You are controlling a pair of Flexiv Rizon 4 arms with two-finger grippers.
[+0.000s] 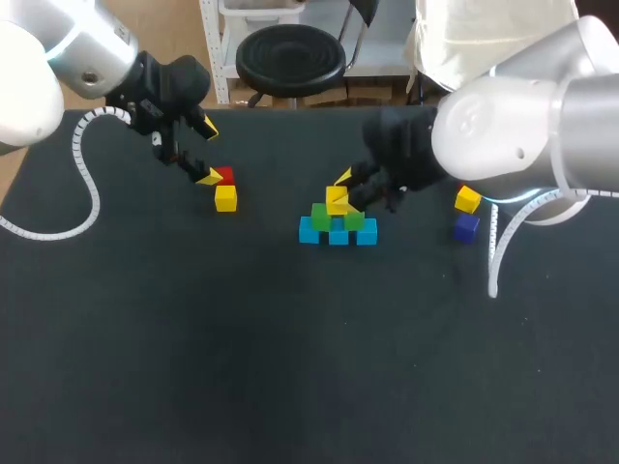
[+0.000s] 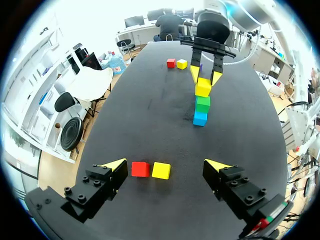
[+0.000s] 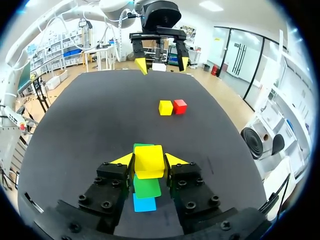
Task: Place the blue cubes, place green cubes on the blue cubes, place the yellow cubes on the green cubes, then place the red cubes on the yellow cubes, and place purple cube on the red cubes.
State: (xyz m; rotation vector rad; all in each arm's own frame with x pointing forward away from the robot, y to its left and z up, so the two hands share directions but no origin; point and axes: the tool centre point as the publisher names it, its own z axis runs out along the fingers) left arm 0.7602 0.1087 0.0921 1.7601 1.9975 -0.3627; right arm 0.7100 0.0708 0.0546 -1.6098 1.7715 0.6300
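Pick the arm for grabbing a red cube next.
Left. The left fingers hang open right by a red cube; the right fingers are shut on a yellow cube atop the green cubes, farther away.

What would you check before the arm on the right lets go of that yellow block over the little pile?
1. Is the right gripper shut on the yellow cube? Ok, a finger touches it on each side.
2. Is the yellow cube centred over the green cubes? Ok in the head view.
3. Is the yellow cube resting on the green cubes with no gap? Cannot tell.
4. Do the blue cubes sit side by side beneath? Ok.
5. Is the left gripper open and away from the stack, over the red cube? Ok.
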